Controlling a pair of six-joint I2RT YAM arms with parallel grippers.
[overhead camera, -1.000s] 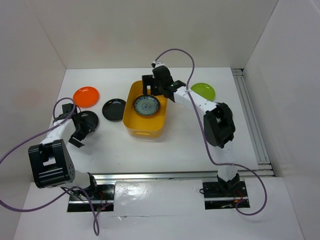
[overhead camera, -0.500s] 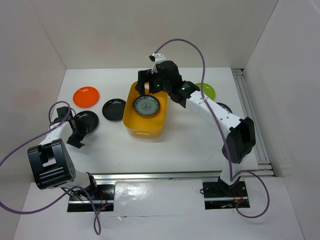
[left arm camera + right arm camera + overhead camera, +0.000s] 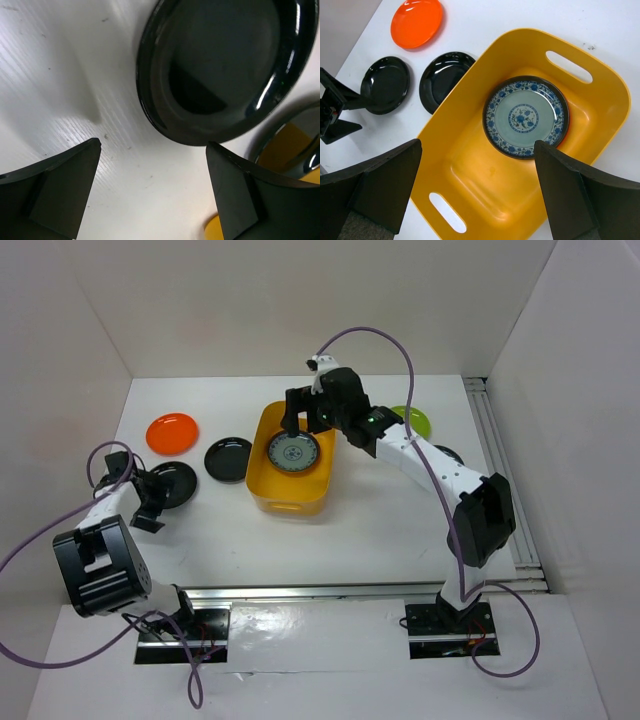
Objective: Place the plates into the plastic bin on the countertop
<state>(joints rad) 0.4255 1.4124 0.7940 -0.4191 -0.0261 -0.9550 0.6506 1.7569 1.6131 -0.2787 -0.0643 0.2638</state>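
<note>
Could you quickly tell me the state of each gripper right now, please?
Left gripper: open, empty, jaws beside a black plate.
Right gripper: open, empty, above the plastic bin.

I see plain white walls (image 3: 300, 310) boxing in the scene at left, far and right, and a metal rail (image 3: 496, 435) running along the right wall's foot.

Plain white walls (image 3: 300, 300) enclose back and both sides, evenly lit, perhaps from overhead
</note>
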